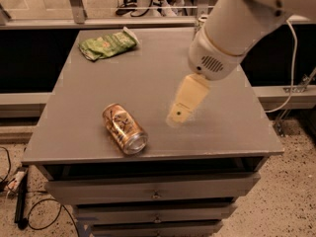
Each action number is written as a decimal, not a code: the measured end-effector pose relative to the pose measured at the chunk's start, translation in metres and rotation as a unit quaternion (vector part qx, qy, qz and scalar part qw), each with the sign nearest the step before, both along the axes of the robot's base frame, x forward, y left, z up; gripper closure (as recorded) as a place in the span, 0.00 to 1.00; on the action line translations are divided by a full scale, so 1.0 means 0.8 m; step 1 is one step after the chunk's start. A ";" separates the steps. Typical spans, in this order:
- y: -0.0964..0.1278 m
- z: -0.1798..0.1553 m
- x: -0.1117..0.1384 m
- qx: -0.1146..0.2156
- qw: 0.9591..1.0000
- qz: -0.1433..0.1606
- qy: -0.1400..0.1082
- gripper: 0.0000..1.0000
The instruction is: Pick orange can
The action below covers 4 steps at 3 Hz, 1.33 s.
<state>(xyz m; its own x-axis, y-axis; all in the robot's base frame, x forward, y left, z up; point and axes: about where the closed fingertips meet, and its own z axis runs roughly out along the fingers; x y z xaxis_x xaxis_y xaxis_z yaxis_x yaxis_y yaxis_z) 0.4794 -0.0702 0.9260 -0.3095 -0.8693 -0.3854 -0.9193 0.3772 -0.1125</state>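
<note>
While the can (125,128) lies sideways near the counter's (148,73) front edge, the end effector (178,115) is held nearby, untouching; its opening cannot be told.

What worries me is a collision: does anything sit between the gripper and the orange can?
Nothing visible does. The gripper hangs above the table, to the picture's right of the orange can, which lies on its side. Only bare tabletop shows between them. The green bag lies at the far left corner, off that line.
</note>
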 end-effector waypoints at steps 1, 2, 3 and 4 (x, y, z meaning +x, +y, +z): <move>0.063 -0.031 0.014 0.056 0.997 -0.042 0.037 0.00; 0.100 -0.067 0.018 0.097 0.988 -0.096 0.077 0.00; 0.130 -0.087 0.020 0.117 0.979 -0.127 0.113 0.00; 0.152 -0.104 0.015 0.121 0.972 -0.144 0.140 0.00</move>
<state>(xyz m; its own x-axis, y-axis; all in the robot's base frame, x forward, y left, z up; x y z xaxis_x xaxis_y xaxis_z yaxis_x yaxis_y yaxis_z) 0.4912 0.0515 0.8430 -0.6485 -0.6260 -0.4331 -0.7537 0.6076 0.2504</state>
